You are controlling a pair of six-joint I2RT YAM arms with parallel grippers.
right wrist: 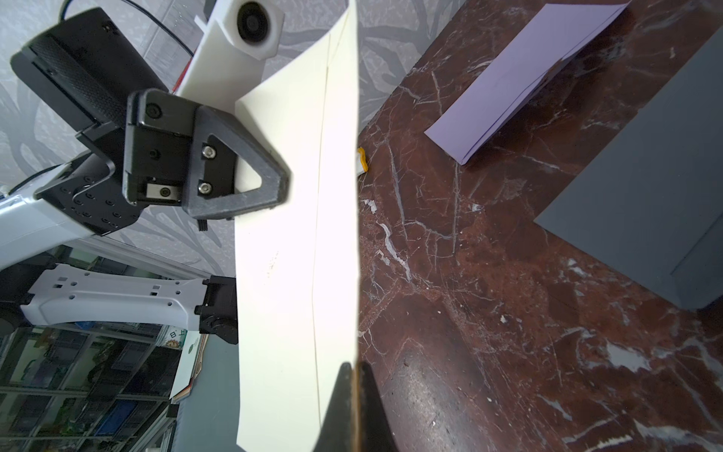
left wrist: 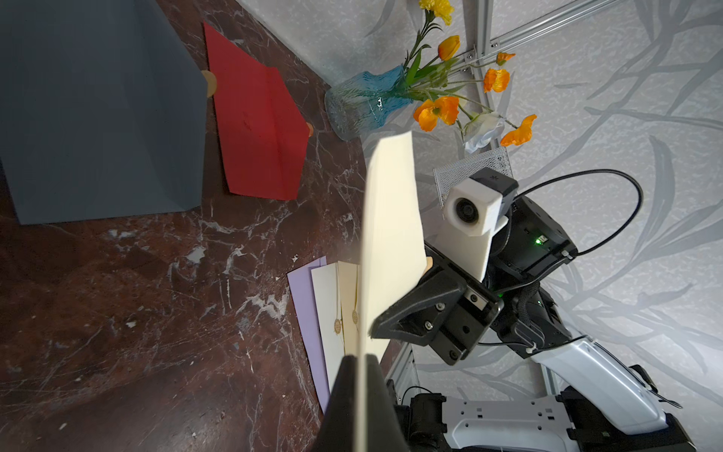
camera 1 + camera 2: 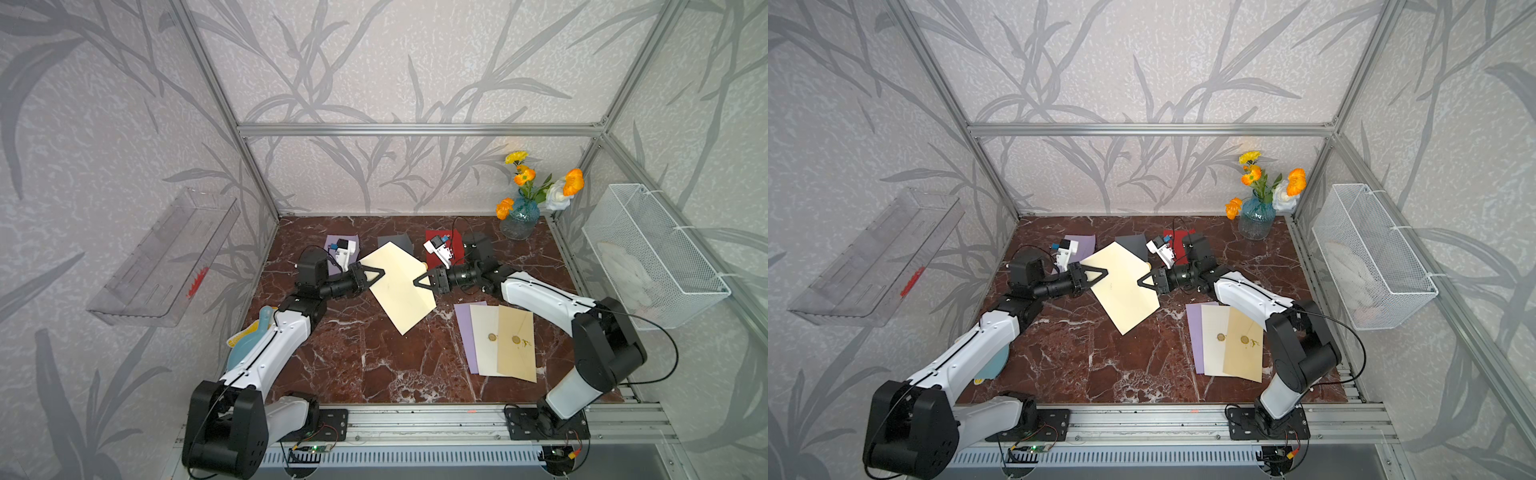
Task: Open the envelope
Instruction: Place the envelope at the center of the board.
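Envelope (image 3: 399, 286), cream: off the desk (image 3: 353, 353), hanging as a tilted sheet between the two arms. Left fingers (image 3: 376, 271) are clamped on one long edge. Right fingers (image 3: 417, 281) are pinched onto the opposite edge, tips facing the left ones across the paper. Each wrist view shows the sheet edge-on, running straight out from between closed fingers.

Judgement: the two-sided hold keeps the paper taut and clear of the desk, so one side can anchor while the other peels the flap. A small tan disc (image 1: 364, 160), probably the seal, pokes out at the edge just beyond the right fingers. The flap therefore seems to face down, away from both top views.

Unclear: whether the right fingers hold the flap alone or the full thickness. A faint line runs along the sheet in the right wrist view; flap edge or side fold, cannot tell.

Untouched on the desk: a stack of three envelopes (image 3: 498, 340) on the base side of the right fingers. Beyond both pairs of fingers lie a red envelope (image 2: 258, 129), a grey envelope (image 1: 645, 215) and a purple envelope (image 1: 528, 70).
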